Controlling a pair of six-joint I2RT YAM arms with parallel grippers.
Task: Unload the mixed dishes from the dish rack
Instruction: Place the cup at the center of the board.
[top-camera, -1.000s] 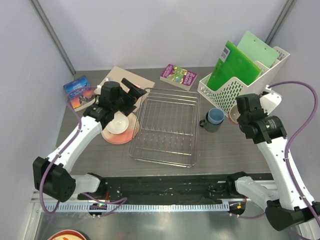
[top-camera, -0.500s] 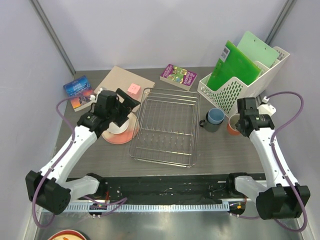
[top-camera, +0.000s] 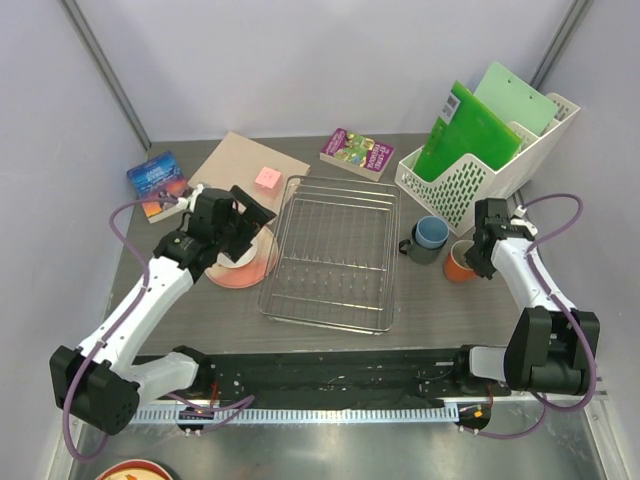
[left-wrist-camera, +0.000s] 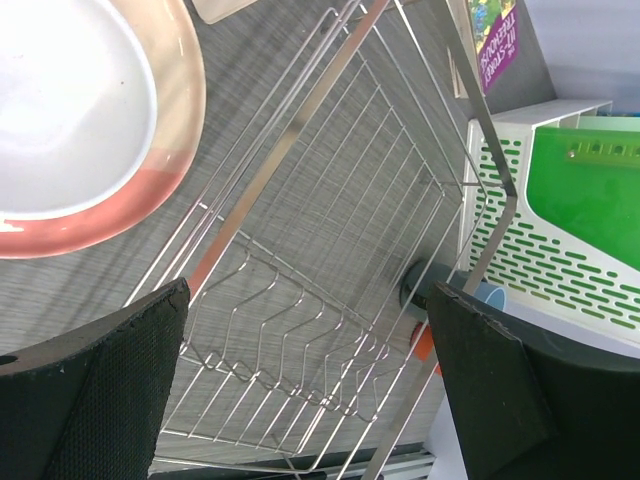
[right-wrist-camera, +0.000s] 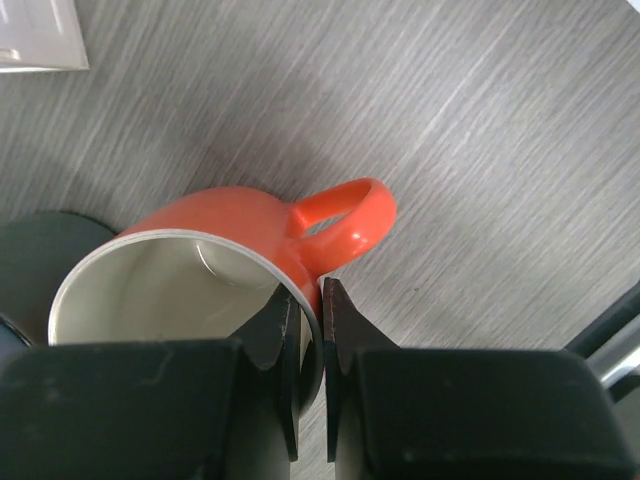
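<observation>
Top external: R pincer (right-wrist-camera: 307, 340) nips orange mug (top-camera: 458, 263) nr grey mug (top-camera: 418, 250), file holder (top-camera: 450, 185).

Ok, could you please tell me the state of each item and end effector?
dish rack, empty
pink plate, out of rack, carrying white bowl
grey mug, upright, blue cup inside
orange mug, upright, rim pinched
right end effector, shut on orange mug
left end effector, open, empty
</observation>
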